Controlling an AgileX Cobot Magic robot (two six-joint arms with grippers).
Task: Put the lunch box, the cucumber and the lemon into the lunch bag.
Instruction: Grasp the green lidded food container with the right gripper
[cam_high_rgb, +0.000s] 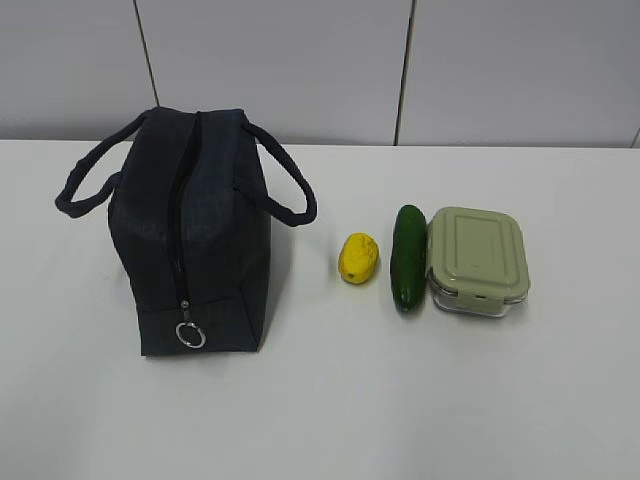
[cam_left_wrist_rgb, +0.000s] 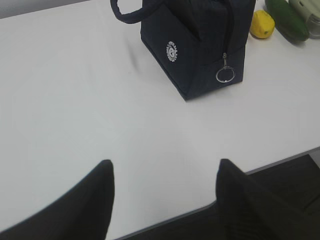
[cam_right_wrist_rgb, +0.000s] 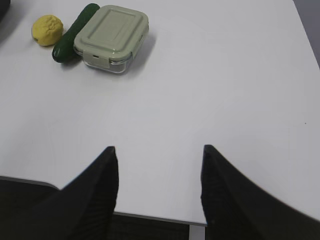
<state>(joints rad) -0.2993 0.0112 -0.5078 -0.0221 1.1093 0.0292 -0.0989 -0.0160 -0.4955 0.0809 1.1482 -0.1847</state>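
The navy lunch bag (cam_high_rgb: 195, 235) stands on the white table at the left, zipper shut, ring pull (cam_high_rgb: 190, 335) hanging at its near end. It also shows in the left wrist view (cam_left_wrist_rgb: 200, 45). To its right lie the yellow lemon (cam_high_rgb: 358, 258), the dark green cucumber (cam_high_rgb: 408, 258) and the glass lunch box with the sage-green lid (cam_high_rgb: 478, 260), side by side. They show in the right wrist view too: lemon (cam_right_wrist_rgb: 47, 30), cucumber (cam_right_wrist_rgb: 75, 34), lunch box (cam_right_wrist_rgb: 112, 37). My left gripper (cam_left_wrist_rgb: 162, 167) and right gripper (cam_right_wrist_rgb: 157, 152) are open and empty over the table's near edge, far from everything.
The table's front edge (cam_right_wrist_rgb: 150, 217) runs just under both grippers, with dark floor beyond it. A grey panelled wall (cam_high_rgb: 400, 70) stands behind the table. Neither arm shows in the exterior view.
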